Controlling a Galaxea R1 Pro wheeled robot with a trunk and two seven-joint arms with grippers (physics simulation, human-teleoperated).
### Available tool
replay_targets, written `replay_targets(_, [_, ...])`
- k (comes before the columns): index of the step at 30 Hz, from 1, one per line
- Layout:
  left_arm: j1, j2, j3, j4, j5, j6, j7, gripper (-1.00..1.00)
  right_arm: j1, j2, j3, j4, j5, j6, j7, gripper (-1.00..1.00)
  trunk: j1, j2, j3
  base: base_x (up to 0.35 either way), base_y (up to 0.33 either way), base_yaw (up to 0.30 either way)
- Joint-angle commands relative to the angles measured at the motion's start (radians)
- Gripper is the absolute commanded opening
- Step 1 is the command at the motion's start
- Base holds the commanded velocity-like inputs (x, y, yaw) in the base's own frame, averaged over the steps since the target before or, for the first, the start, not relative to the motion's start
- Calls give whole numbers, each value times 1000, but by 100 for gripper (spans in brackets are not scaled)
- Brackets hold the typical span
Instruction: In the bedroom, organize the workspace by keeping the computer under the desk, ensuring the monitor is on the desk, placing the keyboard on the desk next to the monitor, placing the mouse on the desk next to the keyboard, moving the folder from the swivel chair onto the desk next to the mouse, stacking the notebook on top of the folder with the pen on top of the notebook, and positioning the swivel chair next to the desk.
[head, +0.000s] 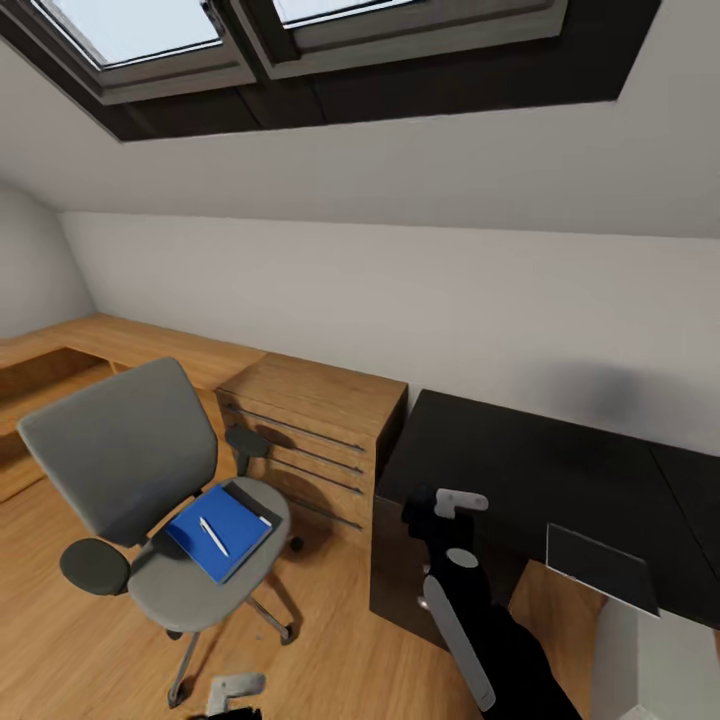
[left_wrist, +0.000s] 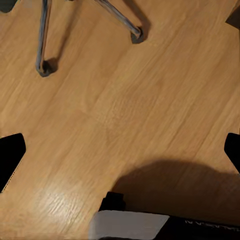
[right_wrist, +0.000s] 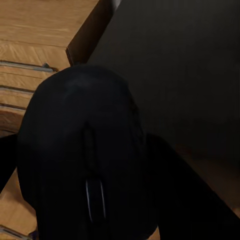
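Note:
The grey swivel chair (head: 130, 450) stands on the wood floor, left of the black desk (head: 560, 480). On its seat lies a flat blue cover (head: 222, 532) with a dark edge under it, so I cannot tell folder from notebook. A white pen (head: 213, 536) rests on top. My right gripper (head: 425, 512) hovers at the desk's near left corner, shut on the black mouse (right_wrist: 82, 160). My left gripper (left_wrist: 120, 155) hangs low over the floor by the chair's legs (left_wrist: 45, 66), open, with its dark fingertips (left_wrist: 10, 155) wide apart. The keyboard is out of view and the white computer only partly in view.
A wooden drawer cabinet (head: 310, 430) stands between chair and desk. A wooden desk top runs along the left wall. A dark flat panel with a pale edge (head: 600, 565) sits at the desk's near side. Skylights in the sloped ceiling are overhead.

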Motion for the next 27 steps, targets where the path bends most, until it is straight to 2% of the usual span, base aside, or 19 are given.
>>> replay_targets(1, [-2,-10,-23,29,4,-26,4,100,-1,0,2,-2,-11,1,-10,-100,-4,6,2,-2,0,0])
replay_targets(2, [-2,-49,-51,127,2,-74,-5,100,-1,-1,0,-3,-7,-1,-13,-100,-8,13,5,0,0,0])
replay_targets(4, [-2,-51,-52,135,1,-77,-6,100,-1,-2,-1,-2,-7,-3,-14,-100,-15,27,11,0,0,-12])
replay_targets(5, [-2,-55,-51,172,2,-79,-6,100,-1,-2,-41,4,-9,-5,-13,-100,-19,34,15,0,0,-261])
replay_targets(9, [-1,-57,-50,197,4,-80,-6,100,-1,-2,-86,5,-11,-5,-11,-100,-34,62,27,0,0,-284])
replay_targets(14, [-1,-64,-50,275,6,-105,-13,100,-1,-2,-106,5,-12,-5,-12,-100,-54,97,43,0,0,-296])
replay_targets(17, [-1,-72,-51,304,8,-167,-20,100,-1,-2,-116,5,-12,-5,-12,-100,-65,118,52,0,0,-298])
replay_targets(21, [-1,-83,-52,357,9,-197,-24,100,-1,-2,-145,5,-12,-5,-12,-100,-80,146,64,0,0,-286])
replay_targets(25, [-1,-89,-50,404,8,-208,-25,100,-1,-1,-156,3,-12,-5,-12,-100,-96,174,76,0,0,-121])
replay_targets(27, [-1,-90,-48,420,10,-261,-26,100,-1,0,-159,2,-12,-5,-12,-100,-103,188,83,0,0,-18])
